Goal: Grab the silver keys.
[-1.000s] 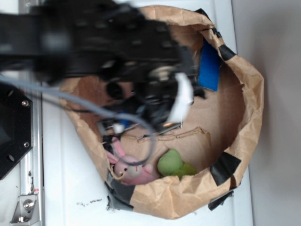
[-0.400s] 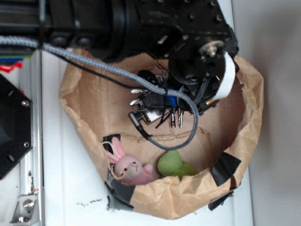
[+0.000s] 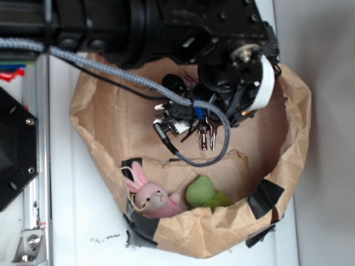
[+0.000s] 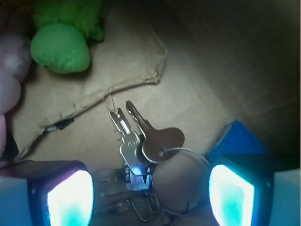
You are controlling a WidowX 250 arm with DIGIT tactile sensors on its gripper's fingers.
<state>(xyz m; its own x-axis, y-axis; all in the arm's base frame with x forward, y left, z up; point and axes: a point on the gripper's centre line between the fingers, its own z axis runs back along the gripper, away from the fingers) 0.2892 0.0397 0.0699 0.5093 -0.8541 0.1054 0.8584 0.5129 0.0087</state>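
Silver-grey metal is seen between the jaws in the wrist view: the silver keys (image 4: 141, 150), a small bunch on a thin wire ring, lie on the brown paper floor of a crumpled brown paper bag (image 3: 288, 166) patched with black tape, midway between the two glowing blue-white fingertips (image 4: 70, 200) and slightly ahead of them. The jaws of the black robot gripper (image 4: 150, 200) are spread wide, one pad on either side of the bunch, and nothing is clamped between them. The largest key, with a rounded head, is pointed away from the jaws. A blue rectangular block (image 4: 237, 140) is seen just ahead of the right-hand fingertip. Farther ahead of the jaws, to the left, a green plush toy (image 4: 61, 44) and a pink plush rabbit (image 3: 151, 199) are seen.
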